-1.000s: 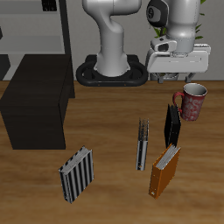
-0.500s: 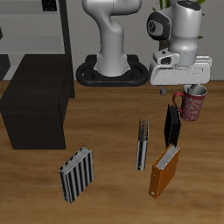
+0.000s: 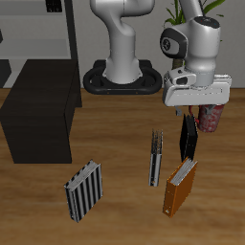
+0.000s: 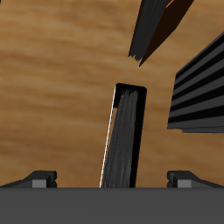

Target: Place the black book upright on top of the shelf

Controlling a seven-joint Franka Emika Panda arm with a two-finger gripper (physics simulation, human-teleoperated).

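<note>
The two-finger gripper (image 3: 194, 117) has been lowered over the last second from above the red patterned mug (image 3: 210, 113) to just above the thin, plain all-black book (image 3: 189, 137), which stands upright well back from the table's front edge beside the orange-brown book (image 3: 179, 186). In the wrist view the black book's top edge is seen centred between the fingertips (image 4: 41, 178), which are held wide apart with nothing between them. The descent suggests the grasp is about to be made. The large, low matte black shelf (image 3: 38, 113) lies well apart, toward the opposite side edge, so a long carry remains.
</note>
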